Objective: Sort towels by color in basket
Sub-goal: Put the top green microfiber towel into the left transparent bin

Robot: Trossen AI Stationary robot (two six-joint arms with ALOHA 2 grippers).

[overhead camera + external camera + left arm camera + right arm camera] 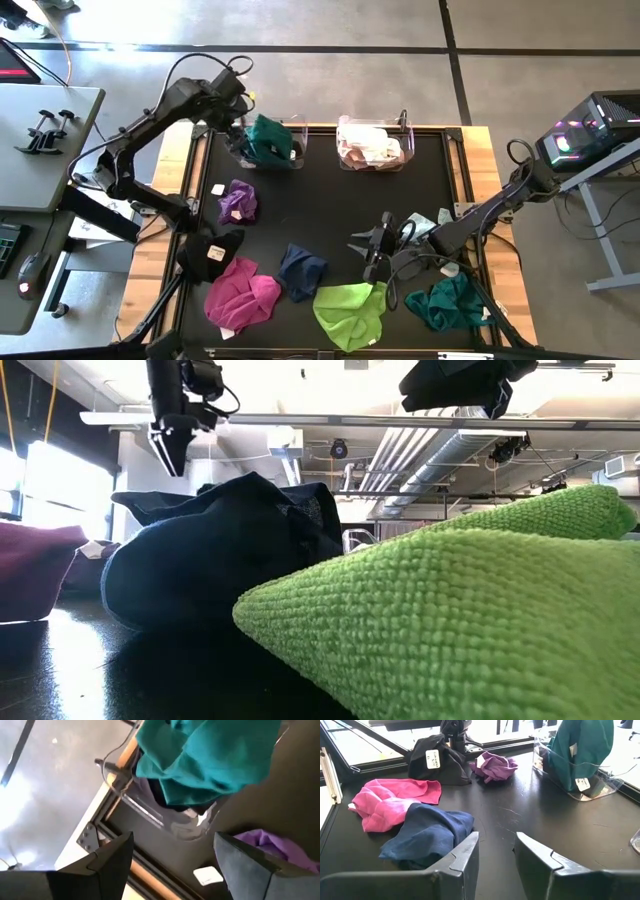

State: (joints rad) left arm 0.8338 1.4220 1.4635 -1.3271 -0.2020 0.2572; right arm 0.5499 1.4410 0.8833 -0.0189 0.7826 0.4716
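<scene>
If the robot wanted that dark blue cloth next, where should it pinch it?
Probably the raised fold on top of the navy towel, coming straight down. It lies crumpled in a heap, so that ridge gives the open right gripper something to close on.

Two clear bins point(270, 155) point(372, 155) are sitting side by side at the mat's point(320, 210) far edge, each holding towels point(268, 138) point(368, 145). More towels point(238, 202) point(302, 272) point(350, 312) are lying scattered apart across the near half.
</scene>
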